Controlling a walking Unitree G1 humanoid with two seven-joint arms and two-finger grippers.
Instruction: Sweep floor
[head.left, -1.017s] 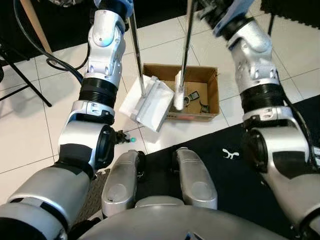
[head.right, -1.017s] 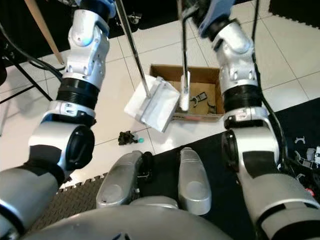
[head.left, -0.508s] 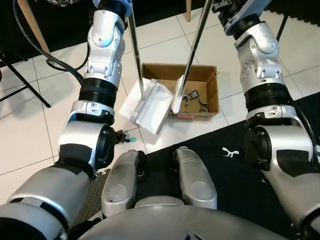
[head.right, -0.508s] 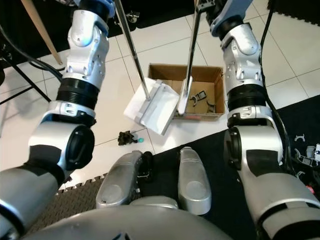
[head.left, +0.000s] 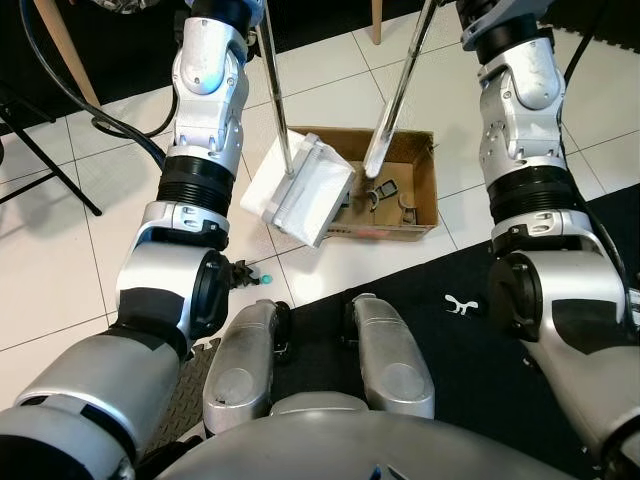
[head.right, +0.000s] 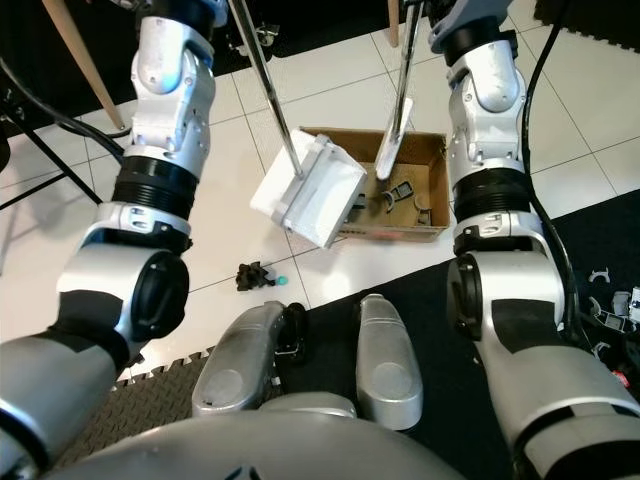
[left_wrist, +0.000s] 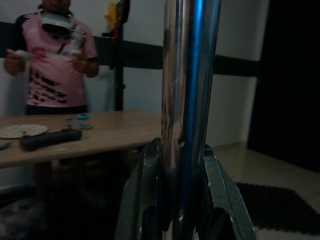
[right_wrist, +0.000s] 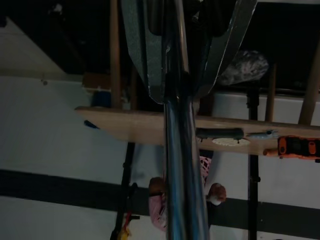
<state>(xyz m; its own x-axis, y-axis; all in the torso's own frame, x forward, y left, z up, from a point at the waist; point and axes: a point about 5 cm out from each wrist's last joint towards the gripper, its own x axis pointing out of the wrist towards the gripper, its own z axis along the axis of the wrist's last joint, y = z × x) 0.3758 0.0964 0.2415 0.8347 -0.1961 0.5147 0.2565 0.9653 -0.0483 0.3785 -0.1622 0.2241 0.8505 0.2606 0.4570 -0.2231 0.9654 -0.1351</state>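
Note:
My left gripper (left_wrist: 182, 200) is shut on the metal pole (head.left: 275, 100) of a white dustpan (head.left: 300, 190). The dustpan is tilted up against the left rim of a cardboard box (head.left: 424, 190). Shut around the broom pole (head.left: 402, 85) is my right gripper (right_wrist: 180, 50); the pole leans to the right. Its pale broom head (head.left: 377, 160) hangs inside the box, above several dark scraps (head.left: 382, 193). A small dark clump of debris (head.left: 243, 274) and a teal bead (head.left: 266, 280) lie on the white tiles by my left knee.
A black mat (head.left: 480, 300) with a small white piece (head.left: 459, 306) on it covers the floor at right. A black stand leg (head.left: 50, 165) and cables (head.left: 100, 120) cross the tiles at left. In the left wrist view a person (left_wrist: 57, 65) stands behind a wooden table (left_wrist: 100, 137).
The dustpan has been lifted and tipped up toward the box. The broom head has risen and moved deeper into the box as the right arm swung its pole to the right.

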